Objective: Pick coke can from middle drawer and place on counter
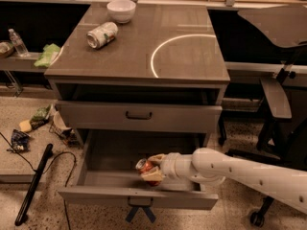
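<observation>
The coke can point(143, 166), red with a silvery end, is in the open middle drawer point(139, 195), near its front. My gripper point(152, 169) reaches in from the right on a white arm point(230, 169). Its pale fingers point(154, 176) are closed around the can, one above and one below. The counter point(144, 44) is the glossy grey-brown cabinet top with a white arc point(165, 47), above the drawers.
A white-silver can point(101, 34) lies on its side on the counter's left, a white bowl point(121, 9) behind it. The top drawer point(139, 115) is closed. Litter and a black stick point(33, 183) lie on the floor at left. A chair point(276, 99) stands at right.
</observation>
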